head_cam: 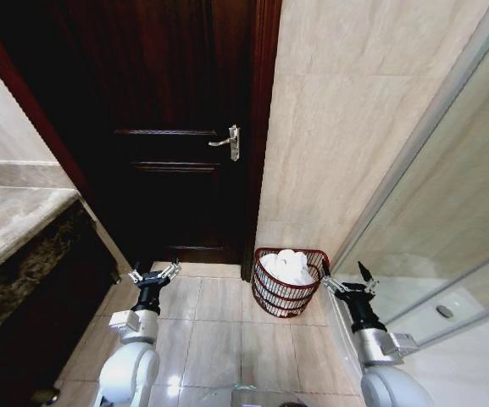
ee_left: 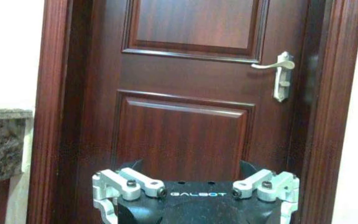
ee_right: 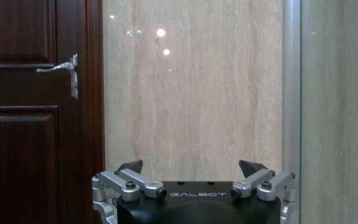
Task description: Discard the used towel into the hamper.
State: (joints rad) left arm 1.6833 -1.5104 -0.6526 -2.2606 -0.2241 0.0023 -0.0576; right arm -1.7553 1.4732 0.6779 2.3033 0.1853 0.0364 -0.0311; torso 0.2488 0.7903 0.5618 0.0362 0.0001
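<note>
The hamper [head_cam: 278, 303], a small dark reddish-brown wire basket, stands on the floor against the tiled wall, just right of the door frame. White towel [head_cam: 285, 266] lies bunched inside it, rising above the rim. My left gripper [head_cam: 154, 271] hangs low to the left of the hamper, open and empty, and points at the door in the left wrist view [ee_left: 191, 165]. My right gripper [head_cam: 346, 276] sits just right of the hamper's rim, also open with nothing in it, and faces the beige wall in the right wrist view [ee_right: 191, 165].
A closed dark wooden door [head_cam: 176, 127] with a silver lever handle [head_cam: 230, 142] is straight ahead. A stone counter [head_cam: 15, 220] runs along the left. A glass shower partition [head_cam: 447, 220] with a metal frame closes off the right. Pale floor tiles [head_cam: 219, 339] lie between my arms.
</note>
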